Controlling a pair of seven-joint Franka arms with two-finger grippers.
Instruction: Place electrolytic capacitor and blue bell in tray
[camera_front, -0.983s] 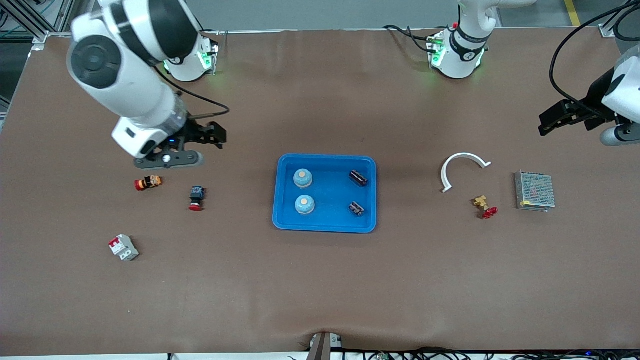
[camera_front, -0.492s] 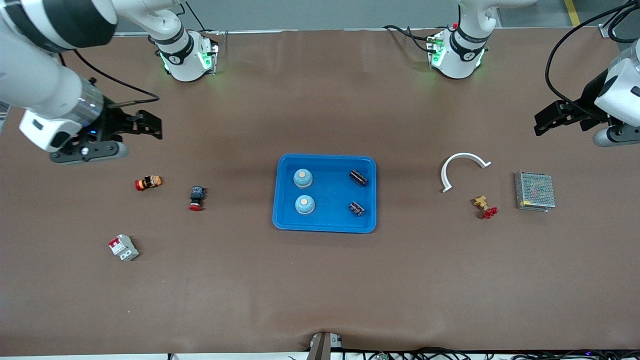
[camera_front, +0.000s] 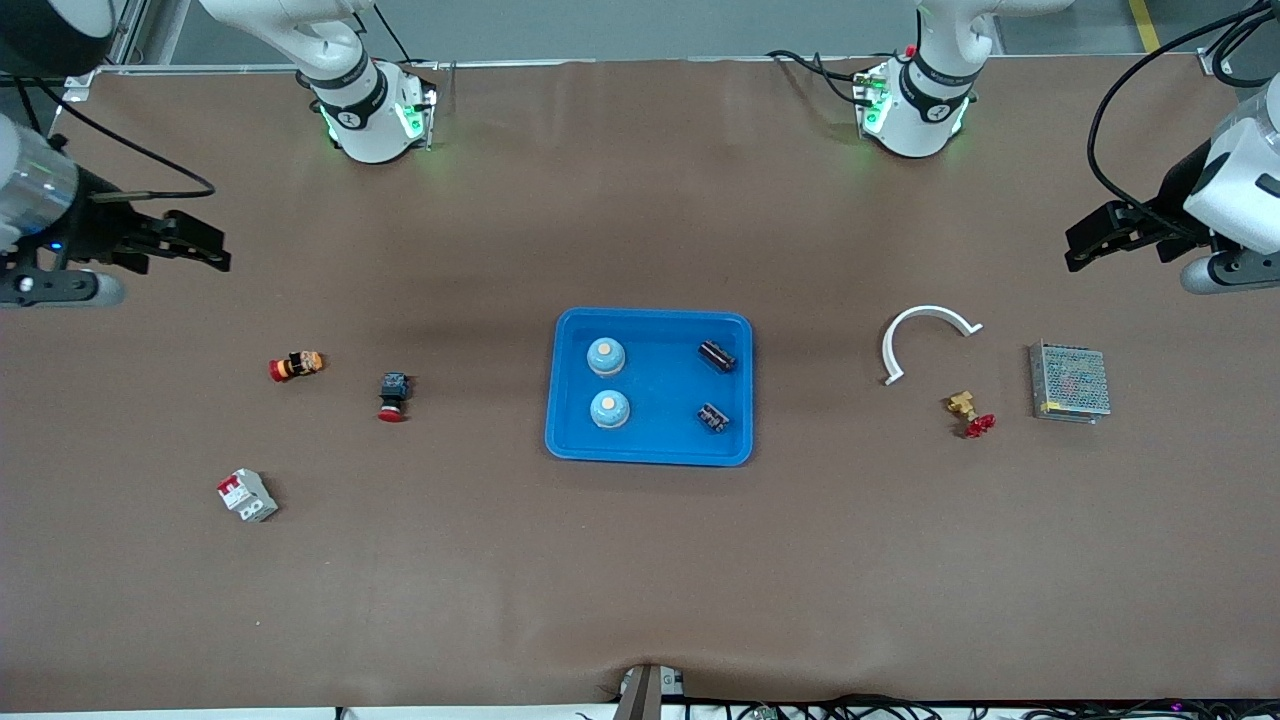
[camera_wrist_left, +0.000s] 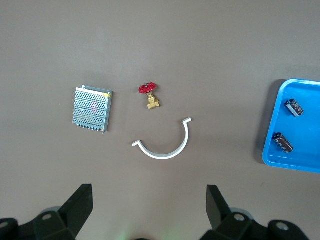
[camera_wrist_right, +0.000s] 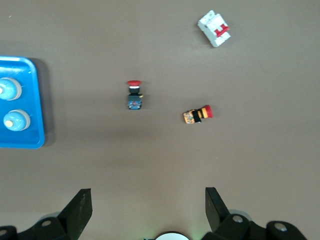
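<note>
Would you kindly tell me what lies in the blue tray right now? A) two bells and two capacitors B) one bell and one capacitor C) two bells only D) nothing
A: the tray holds two blue bells and two capacitors.

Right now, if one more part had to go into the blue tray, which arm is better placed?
Neither clearly. Both blue bells and both black capacitors already lie in the bright-blue plastic tray. The open left gripper and open right gripper both hang near the table ends, empty.
</note>
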